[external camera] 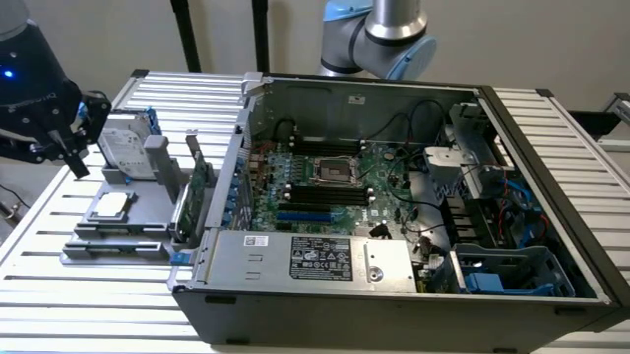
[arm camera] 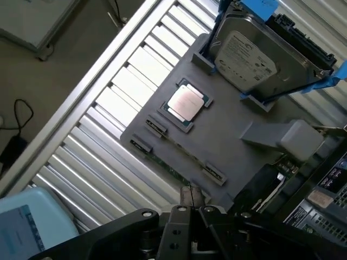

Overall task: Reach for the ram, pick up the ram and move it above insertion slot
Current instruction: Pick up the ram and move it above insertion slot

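One ram (arm camera: pixel 171 169), seemingly edge-up, I judge light, stiff, fragile, best pinched mid-length; whether my hand (arm camera: pixel 191 197) is clenched I cannot tell.

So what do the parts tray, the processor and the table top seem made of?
Parts tray: probably matte grey plastic, going by its dull, even surface. Processor: shiny metal lid on a green board. Table top: pale ribbed metal, likely aluminium, glinting under the light.

The arm's grey, blue-capped joint (external camera: pixel 379 33) rises beyond the table's (external camera: pixel 88 295) far edge; the black gripper (external camera: pixel 67 156) (arm camera: pixel 191 197) hangs tilted above its edge on the exterior view's left.
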Robot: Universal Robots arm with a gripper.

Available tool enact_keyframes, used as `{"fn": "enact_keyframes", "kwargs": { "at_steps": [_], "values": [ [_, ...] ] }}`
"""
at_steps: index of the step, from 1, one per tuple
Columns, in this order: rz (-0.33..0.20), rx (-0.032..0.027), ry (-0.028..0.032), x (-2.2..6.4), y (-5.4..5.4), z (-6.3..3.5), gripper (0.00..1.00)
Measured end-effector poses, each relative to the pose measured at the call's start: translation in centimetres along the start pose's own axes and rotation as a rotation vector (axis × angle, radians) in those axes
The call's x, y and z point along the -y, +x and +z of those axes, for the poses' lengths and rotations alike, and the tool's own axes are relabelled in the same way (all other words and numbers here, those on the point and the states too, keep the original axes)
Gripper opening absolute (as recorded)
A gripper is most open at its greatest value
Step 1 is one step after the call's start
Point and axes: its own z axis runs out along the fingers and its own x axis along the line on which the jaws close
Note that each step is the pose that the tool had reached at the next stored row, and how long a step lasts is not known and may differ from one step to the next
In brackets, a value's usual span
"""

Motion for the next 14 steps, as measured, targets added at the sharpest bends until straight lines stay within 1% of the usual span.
{"fn": "enact_keyframes", "kwargs": {
  "at_steps": [14],
  "values": [
    [-0.254,-0.0097,0.0001,0.00,0.00,0.08,0.11]
  ]
}}
